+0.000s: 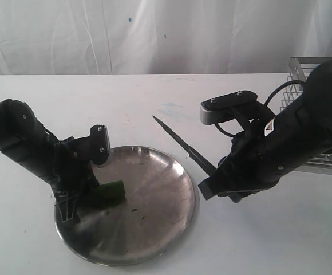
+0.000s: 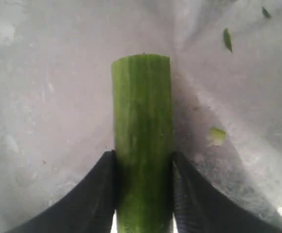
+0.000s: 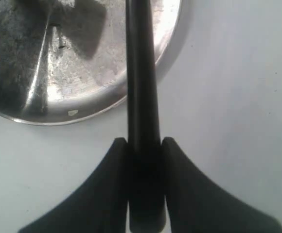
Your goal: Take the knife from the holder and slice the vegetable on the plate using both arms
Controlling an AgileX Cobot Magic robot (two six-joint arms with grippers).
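Note:
The round steel plate (image 1: 154, 229) lies at the front left of the table. On its left part lies the green vegetable (image 1: 111, 192), a straight green piece with a flat cut end (image 2: 142, 121). My left gripper (image 2: 143, 160) is shut on it, a black finger pressed against each side. My right gripper (image 3: 144, 145) is shut on the black handle of the knife (image 3: 141, 92). The dark pointed blade (image 1: 180, 143) slants up and to the left, above the table just right of the plate. The wire holder (image 1: 317, 114) stands at the far right, partly hidden by my right arm.
Small green scraps (image 2: 217, 135) lie on the plate (image 2: 44, 97) near the vegetable's cut end. The plate's rim (image 3: 82, 116) shows beyond the knife in the right wrist view. A white curtain hangs behind the white table (image 1: 154, 97).

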